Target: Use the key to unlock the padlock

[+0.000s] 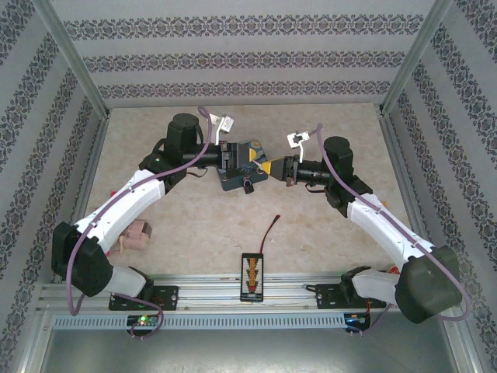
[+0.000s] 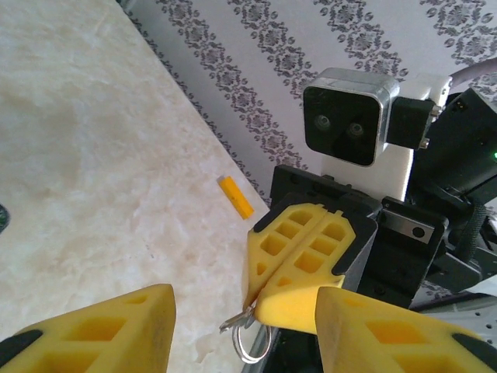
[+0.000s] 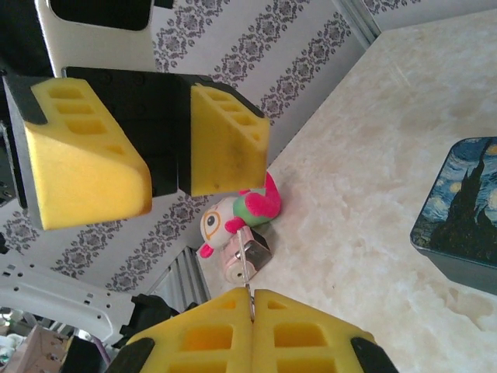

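Note:
My right gripper (image 3: 252,301) is shut on the key (image 3: 247,268), a thin grey blade that sticks out from between its yellow pads. In the left wrist view the same key (image 2: 242,318) hangs with its wire ring below the right gripper's (image 2: 264,299) closed pads. My left gripper (image 2: 245,326) stands open, with a finger on each side of the key and no contact. In the top view both grippers meet tip to tip above the table's middle, left gripper (image 1: 247,155) and right gripper (image 1: 269,167). A small dark thing, apparently the padlock (image 1: 248,186), lies at the near edge of the blue tin (image 1: 231,181).
The blue painted tin (image 3: 458,206) sits on the table under the grippers. A plush toy (image 3: 233,216) and a pink item (image 1: 138,235) lie at the near left. A red-and-black wire (image 1: 270,229) runs to a connector board (image 1: 251,276). A small yellow piece (image 2: 234,196) lies by the wall.

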